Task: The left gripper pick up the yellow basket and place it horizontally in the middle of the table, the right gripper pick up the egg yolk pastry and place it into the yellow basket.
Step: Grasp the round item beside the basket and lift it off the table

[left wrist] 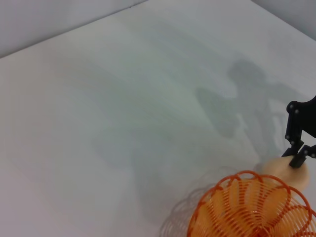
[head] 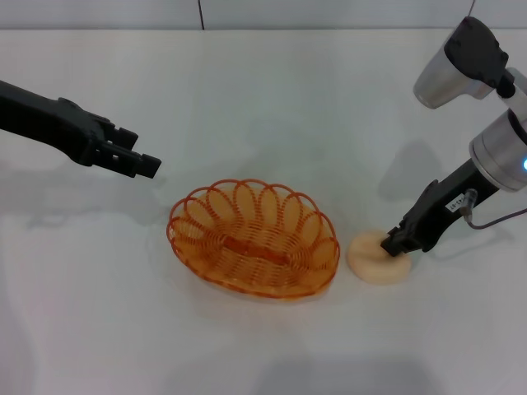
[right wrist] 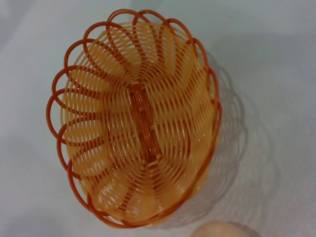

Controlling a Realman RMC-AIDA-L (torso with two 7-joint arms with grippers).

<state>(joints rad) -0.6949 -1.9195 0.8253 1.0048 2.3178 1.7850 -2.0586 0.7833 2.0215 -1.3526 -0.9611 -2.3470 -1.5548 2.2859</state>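
The yellow basket (head: 254, 239) lies lengthwise across the middle of the white table (head: 272, 99), empty and upright. It also shows in the left wrist view (left wrist: 252, 207) and the right wrist view (right wrist: 138, 123). The egg yolk pastry (head: 372, 262) rests on the table just right of the basket, apart from it. My right gripper (head: 394, 244) is down on the pastry's top right part, its fingers pinched on it; the left wrist view shows this too (left wrist: 297, 157). My left gripper (head: 142, 160) hovers open and empty, to the left of the basket and farther back.
The pastry's edge shows at the edge of the right wrist view (right wrist: 222, 231). The right arm's silver joints (head: 461, 70) stand above the table's far right. A grey wall runs along the table's far edge.
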